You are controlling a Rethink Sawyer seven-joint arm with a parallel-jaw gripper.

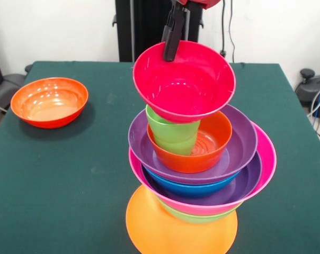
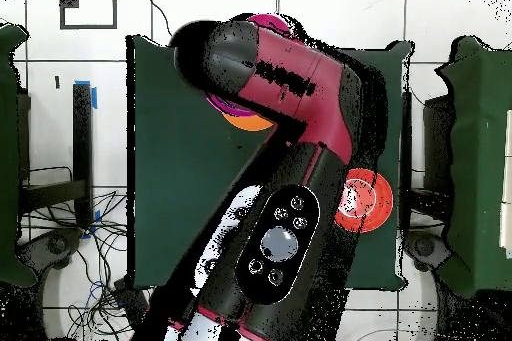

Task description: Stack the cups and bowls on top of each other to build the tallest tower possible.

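Observation:
The tower stands near the table's front edge on a large upturned orange bowl [image 1: 181, 228] [image 2: 250, 122]. Above it nest a green bowl [image 1: 202, 216], a pink bowl [image 1: 267, 159], a purple bowl [image 1: 251, 174], a blue bowl [image 1: 192, 189], a second purple bowl [image 1: 240, 138] and a red-orange bowl [image 1: 215, 144]. The light-green cup [image 1: 173, 132] stands upright in that last bowl. A magenta-red bowl [image 1: 184, 82] sits tilted on the cup. My gripper [image 1: 170, 45] comes down from above and is shut on this bowl's far rim, one black finger inside it. In the overhead view the arm hides the gripper.
Another red-orange bowl [image 1: 50, 101] [image 2: 360, 202] sits alone, upright, at the far left of the green table [image 1: 70, 174] in the front view. In the overhead view the arm [image 2: 290, 87] covers most of the tower.

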